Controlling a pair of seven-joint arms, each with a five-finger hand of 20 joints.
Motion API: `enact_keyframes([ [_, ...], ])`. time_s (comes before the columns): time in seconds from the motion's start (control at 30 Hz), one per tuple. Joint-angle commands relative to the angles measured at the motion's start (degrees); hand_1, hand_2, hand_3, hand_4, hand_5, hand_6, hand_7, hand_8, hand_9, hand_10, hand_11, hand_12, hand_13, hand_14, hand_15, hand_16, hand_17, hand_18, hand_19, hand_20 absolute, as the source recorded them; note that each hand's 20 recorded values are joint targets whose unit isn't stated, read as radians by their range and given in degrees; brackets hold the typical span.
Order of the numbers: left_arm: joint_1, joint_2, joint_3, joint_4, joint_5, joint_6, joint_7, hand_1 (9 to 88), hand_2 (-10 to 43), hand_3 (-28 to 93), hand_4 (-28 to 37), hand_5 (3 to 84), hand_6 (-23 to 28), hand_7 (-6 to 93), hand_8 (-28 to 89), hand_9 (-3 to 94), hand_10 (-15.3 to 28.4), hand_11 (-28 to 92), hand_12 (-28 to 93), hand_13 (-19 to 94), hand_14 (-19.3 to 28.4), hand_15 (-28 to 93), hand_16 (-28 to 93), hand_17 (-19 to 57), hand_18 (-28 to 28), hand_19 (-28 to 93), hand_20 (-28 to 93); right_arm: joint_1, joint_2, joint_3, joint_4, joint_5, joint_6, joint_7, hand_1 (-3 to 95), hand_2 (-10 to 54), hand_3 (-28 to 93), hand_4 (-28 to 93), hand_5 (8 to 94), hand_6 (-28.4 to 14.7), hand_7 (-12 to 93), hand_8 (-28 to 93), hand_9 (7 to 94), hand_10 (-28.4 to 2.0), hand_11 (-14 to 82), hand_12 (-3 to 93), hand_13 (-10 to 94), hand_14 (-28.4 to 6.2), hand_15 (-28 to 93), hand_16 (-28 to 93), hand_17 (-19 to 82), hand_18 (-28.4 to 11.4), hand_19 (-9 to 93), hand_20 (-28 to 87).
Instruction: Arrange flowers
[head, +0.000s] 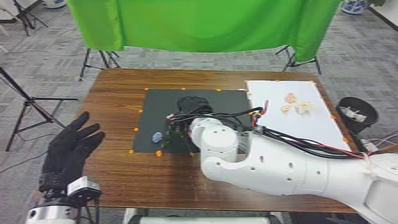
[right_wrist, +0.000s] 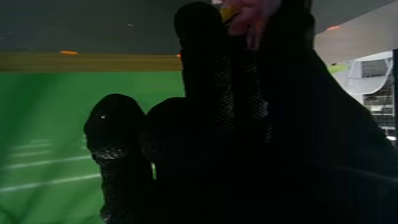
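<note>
My right hand (head: 194, 105) is over the black mat (head: 213, 95), seen from above with its wrist and cables hiding what lies beneath. In the right wrist view, a pink flower (right_wrist: 254, 16) with a bit of yellow is pinched between the fingertips of my right hand (right_wrist: 222, 130). Three small flowers lie on the white board: an orange-pink one (head: 290, 98), a pale one (head: 286, 108) and a cream-yellow one (head: 304, 107). A small grey-blue item (head: 157, 137) rests on the mat's near left part. My left hand (head: 67, 150) stays open beside the table's left edge.
The brown wooden table (head: 115, 172) has orange marks around the mat and the white board (head: 306, 127). A black bin (head: 357, 112) stands off the table's right side. A green cloth (head: 209, 25) hangs beyond the far edge, and tripods stand around.
</note>
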Motion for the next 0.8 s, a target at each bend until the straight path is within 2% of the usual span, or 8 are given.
enact_keyframes([
  [0.03,0.4,-1.16,-0.31,0.02,0.75,-0.95,-1.00,31.3,6.5,67,-20.8,37.4,9.0,11.5,-8,33.5,18.6,33,12,26,25.4,66,-13,-10.0,19.3,44,15,0.5,-0.6,0.9,-0.4,-0.2,-2.8,0.8,47.1,-9.5,70,-26,67.0,-2.5,21,1,80.7,-12.2,23.8,21.7,82,-2.7,80,17,53,-18.7,93,31],
  [0.07,0.4,-0.88,-0.07,0.02,0.27,-0.65,-0.43,31.4,6.5,67,-20.3,37.4,9.0,11.6,-8,33.5,18.6,33,12,26,25.5,66,-13,-10.0,19.3,44,15,0.4,-0.6,0.9,-0.5,-0.4,-3.0,1.0,46.8,-9.5,71,-26,66.7,-2.5,21,0,80.1,-12.3,24.1,21.3,82,-2.7,80,17,53,-18.8,93,31],
  [0.3,0.6,-0.51,0.17,-0.09,-0.08,-0.10,0.18,31.0,5.3,66,-20.2,37.4,9.0,11.6,-8,33.5,18.6,33,12,25,25.2,66,-14,-10.1,19.3,44,15,0.3,-0.6,1.7,-1.5,0.4,-5.3,1.0,43.7,-9.5,73,-25,63.5,-3.4,21,-11,76.3,-14.1,27.0,17.8,80,-3.4,80,17,51,-19.2,93,30],
  [0.33,0.6,-0.90,-0.07,-0.10,0.37,-0.30,-0.57,31.1,5.3,66,-20.3,37.4,9.1,11.6,-8,33.5,18.6,33,12,24,25.1,66,-14,-10.1,19.3,44,15,0.0,-0.6,1.9,-1.7,0.0,-5.2,0.9,43.4,-9.5,73,-25,63.2,-3.5,21,-11,76.0,-14.3,27.1,17.6,80,-3.4,80,17,51,-19.3,93,30],
  [0.43,0.8,-0.59,-0.04,-0.15,0.16,-0.10,-0.36,31.0,5.2,65,-20.2,37.4,9.0,11.6,-8,33.4,18.6,33,12,24,25.0,66,-14,-10.1,19.3,44,15,0.4,-0.5,1.8,-2.2,0.1,-5.6,1.1,43.2,-9.5,73,-25,62.8,-3.8,20,-11,75.6,-14.6,27.3,17.3,80,-3.5,80,17,51,-19.4,93,29],
  [0.63,2.4,0.50,0.95,-0.35,-1.97,1.14,2.76,31.0,5.3,65,-20.3,37.4,9.1,11.6,-8,33.4,18.6,33,12,24,25.0,65,-14,-10.1,19.3,44,15,0.8,0.5,2.0,-3.9,0.3,-5.1,0.6,42.6,-9.5,72,-25,62.3,-4.2,20,-11,75.3,-14.8,27.5,16.9,80,-3.7,80,17,51,-19.6,93,29],
  [0.7,3.3,0.91,1.16,-0.50,-3.02,1.86,4.37,30.8,5.3,65,-20.4,37.4,9.1,11.6,-8,33.3,18.6,33,12,24,24.9,65,-14,-10.1,19.3,44,15,0.7,1.2,3.5,-5.1,0.4,-5.9,-0.4,42.2,-9.5,72,-25,62.2,-4.4,20,-11,75.2,-15.1,27.4,16.8,80,-3.7,81,17,51,-19.7,93,29],
  [0.8,4.1,1.45,1.25,-0.63,-3.67,2.34,5.74,30.2,5.4,65,-20.8,37.3,9.0,11.6,-8,33.1,18.4,32,12,23,24.8,65,-14,-10.1,19.3,44,15,1.0,3.5,6.1,-7.8,1.9,-7.1,-1.6,41.3,-9.5,72,-24,61.6,-5.0,19,-11,74.1,-15.6,27.1,16.8,79,-4.5,80,16,50,-20.2,93,28],
])
